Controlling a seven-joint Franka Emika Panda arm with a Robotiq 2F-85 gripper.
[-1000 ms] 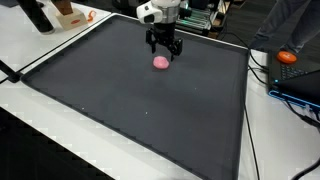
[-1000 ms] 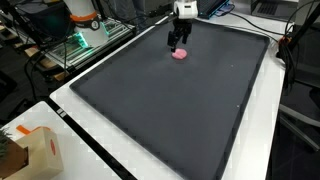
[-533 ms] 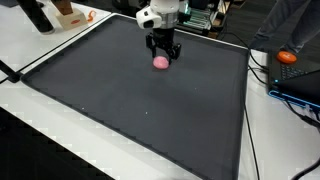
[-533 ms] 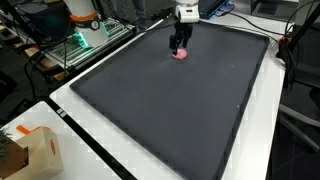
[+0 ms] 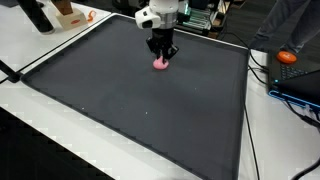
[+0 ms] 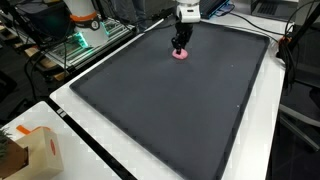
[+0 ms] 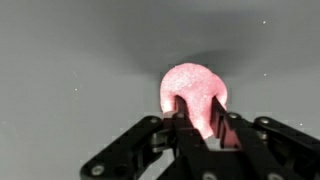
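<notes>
In an exterior view, the black mat (image 5: pixel 140 110) covers most of the white table (image 5: pixel 50 45). The pink lump (image 5: pixel 160 64) lies on the mat, near its far edge and about in the middle of that edge. The end effector (image 5: pixel 163 58) stands upright directly over the lump and reaches down to it. An orange object (image 5: pixel 288 57) sits off the mat, beyond its right edge.

In an exterior view from another place, the end effector (image 6: pixel 180 48) is again on top of the pink lump (image 6: pixel 180 54), close to the far edge of the mat (image 6: pixel 170 110). A cardboard box (image 6: pixel 30 150) stands off the mat's near left corner.

In the wrist view, the end effector (image 7: pixel 203 122) is clenched on the pink lump (image 7: pixel 193 90). Both black fingers (image 7: pixel 178 125) press the narrow lower part of the lump, which rests on the mat (image 7: pixel 60 60).
</notes>
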